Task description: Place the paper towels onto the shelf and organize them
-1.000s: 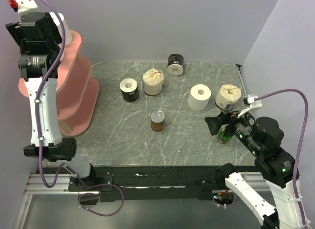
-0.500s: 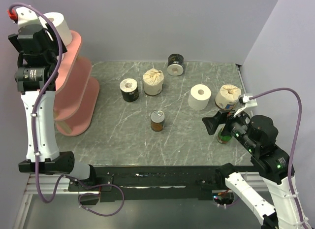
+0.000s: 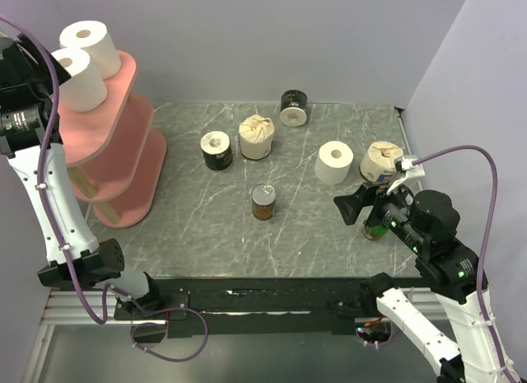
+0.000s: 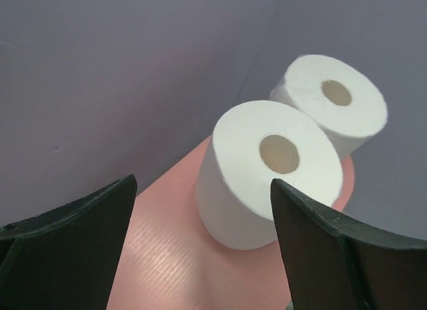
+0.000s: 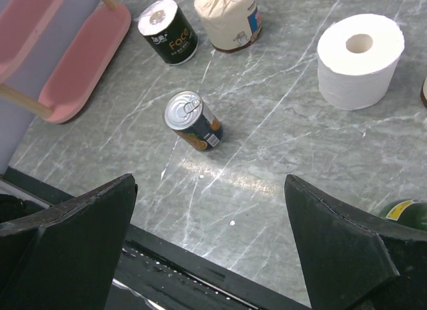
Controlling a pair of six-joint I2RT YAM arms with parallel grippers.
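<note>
Two plain white paper towels (image 3: 92, 45) (image 3: 76, 77) stand upright on the top board of the pink shelf (image 3: 123, 165). In the left wrist view my left gripper (image 4: 203, 197) is open and empty, just in front of the nearer white roll (image 4: 270, 170), not touching it. The second roll (image 4: 333, 100) stands behind it. On the table stand two black rolls (image 3: 216, 149) (image 3: 294, 108), two cream rolls (image 3: 256, 137) (image 3: 382, 162) and one white roll (image 3: 334, 161). My right gripper (image 3: 350, 206) is open and empty above the table's right front (image 5: 210, 183).
A brown tin can (image 3: 263, 202) stands mid-table, also in the right wrist view (image 5: 193, 121). A green bottle (image 3: 376, 226) stands under my right arm. The lavender walls close in behind and on the right. The shelf's lower boards (image 5: 87, 63) hold nothing.
My left arm has drawn back to the left from the shelf top, uncovering a second white roll beside the first. My right gripper has shifted slightly left.
</note>
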